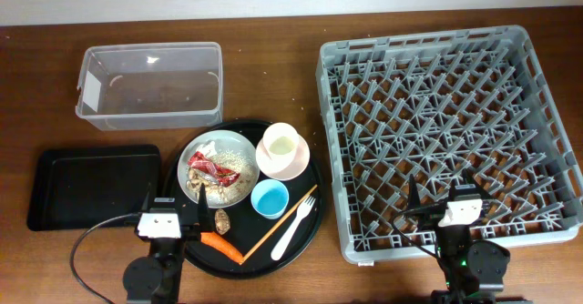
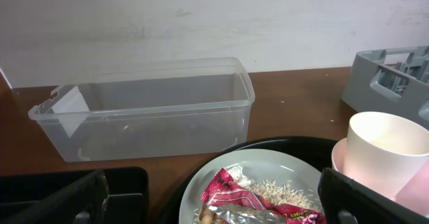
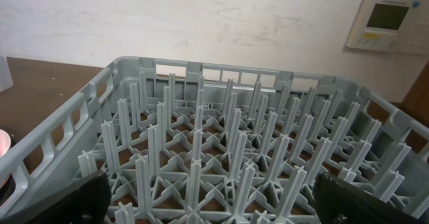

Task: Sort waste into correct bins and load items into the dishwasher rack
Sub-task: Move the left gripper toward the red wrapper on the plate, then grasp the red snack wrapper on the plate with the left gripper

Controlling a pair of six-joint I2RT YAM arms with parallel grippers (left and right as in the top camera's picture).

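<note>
Left gripper [image 2: 213, 184]: fingers [image 2: 67, 200] are seen spread wide, with nothing held between them. Plate [image 2: 268, 165] with red wrapper [image 2: 244, 198] and crumbs [image 2: 281, 192] is found just ahead, between the fingers. White cup [image 2: 385, 150], nested in pink bowl [image 2: 338, 158], is seen just beyond the right-hand finger. Clear tub [image 2: 147, 117] lies farther ahead, its long side facing the fingers; its near right corner is right up against the round black tray [image 2: 281, 142]. White label [image 2: 70, 110] is noted on the tub's left end; no writing can be read on it. Shallow black tray [image 2: 127, 184] is seen past the left-hand finger. From overhead, brown lump [image 1: 222, 219] and carrot [image 1: 220, 244] are seen just beside the right-hand finger.

Right gripper [image 3: 213, 187]: fingers [image 3: 362, 200] are likewise spread wide, nothing held. Rack [image 3: 221, 150] fills the space ahead and between them; pegs stand in close rows, with only narrow lanes left. Wall panel [image 3: 385, 23] with a small screen is seen beyond the rack's far right corner; its text cannot be read.
</note>
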